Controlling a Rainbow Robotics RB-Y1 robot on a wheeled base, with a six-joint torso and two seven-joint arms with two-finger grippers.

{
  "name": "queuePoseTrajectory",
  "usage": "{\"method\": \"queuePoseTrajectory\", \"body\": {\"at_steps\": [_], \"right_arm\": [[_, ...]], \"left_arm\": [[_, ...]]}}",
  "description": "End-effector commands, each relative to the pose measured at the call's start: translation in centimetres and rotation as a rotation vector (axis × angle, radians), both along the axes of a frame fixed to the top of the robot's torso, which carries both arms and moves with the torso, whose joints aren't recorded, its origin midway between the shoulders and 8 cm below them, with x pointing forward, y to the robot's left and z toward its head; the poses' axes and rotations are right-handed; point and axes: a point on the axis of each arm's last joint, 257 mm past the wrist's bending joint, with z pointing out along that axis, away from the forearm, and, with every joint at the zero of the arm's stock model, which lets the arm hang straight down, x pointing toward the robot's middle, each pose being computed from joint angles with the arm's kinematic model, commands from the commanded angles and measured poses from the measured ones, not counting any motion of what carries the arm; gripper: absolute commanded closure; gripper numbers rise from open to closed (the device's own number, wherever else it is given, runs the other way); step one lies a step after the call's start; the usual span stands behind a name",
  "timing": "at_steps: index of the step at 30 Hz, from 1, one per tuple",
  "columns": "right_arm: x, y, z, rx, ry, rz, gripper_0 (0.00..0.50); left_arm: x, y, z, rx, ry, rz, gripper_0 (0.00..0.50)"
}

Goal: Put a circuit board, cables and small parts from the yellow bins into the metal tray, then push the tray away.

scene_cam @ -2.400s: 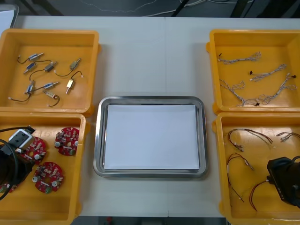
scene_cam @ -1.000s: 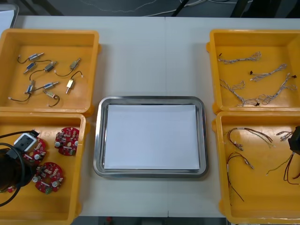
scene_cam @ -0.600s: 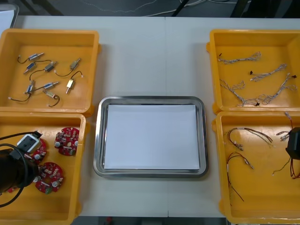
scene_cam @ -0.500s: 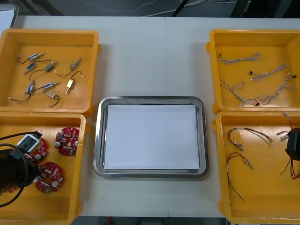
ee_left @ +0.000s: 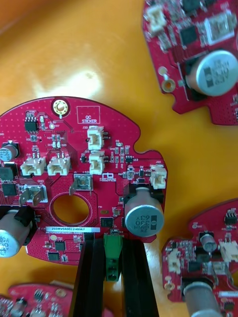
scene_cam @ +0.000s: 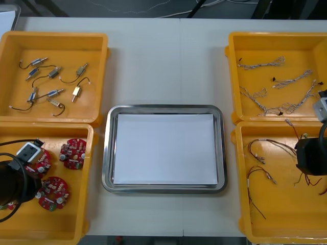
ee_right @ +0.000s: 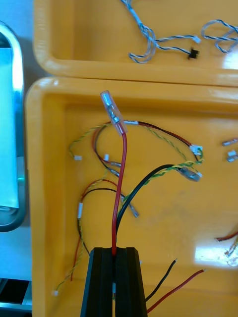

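In the left wrist view my left gripper (ee_left: pixel 112 242) is shut on a green connector at the rim of a round red circuit board (ee_left: pixel 74 163), which lies flat on the bin floor. In the front view the left arm (scene_cam: pixel 13 181) hangs over the near left yellow bin (scene_cam: pixel 89 178), beside that board (scene_cam: pixel 41 162). My right gripper (ee_right: pixel 115 252) is shut on a red cable (ee_right: pixel 120 183) that runs out from the fingertips to a clear connector. The right arm (scene_cam: pixel 309 155) is over the near right bin, the cable's end (scene_cam: pixel 289 123) pointing toward the far bin.
The metal tray (scene_cam: pixel 163 109), white inside, sits between the bins. Three more boards (scene_cam: pixel 73 153) (scene_cam: pixel 52 192) lie by the left arm. Small metal parts (scene_cam: pixel 51 76) fill the far left bin, blue and white cables (scene_cam: pixel 278 84) the far right one. Loose cables (scene_cam: pixel 265 168) lie under the right arm.
My left gripper has shut on the board's green connector. The right arm has moved in from the right edge, toward the far bin, carrying the red cable.
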Motion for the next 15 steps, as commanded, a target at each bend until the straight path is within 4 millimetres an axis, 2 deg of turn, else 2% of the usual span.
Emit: {"method": "queuePoseTrajectory", "body": {"at_steps": [1, 7, 15], "right_arm": [[0.8, 1.6, 1.5, -0.082, -0.034, 0.144, 0.500], [1.7, 2.3, 1.4, -0.138, -0.026, 0.226, 0.500], [2.8, 1.5, 1.0, -0.223, -0.015, 0.327, 0.500]], "left_arm": [[1.7, -0.2, 4.3, -0.058, -0.071, 0.021, 0.500], [1.6, -0.1, 6.7, -0.093, -0.058, 0.017, 0.500], [1.5, -2.1, 9.7, -0.160, -0.038, 0.059, 0.500]]}}
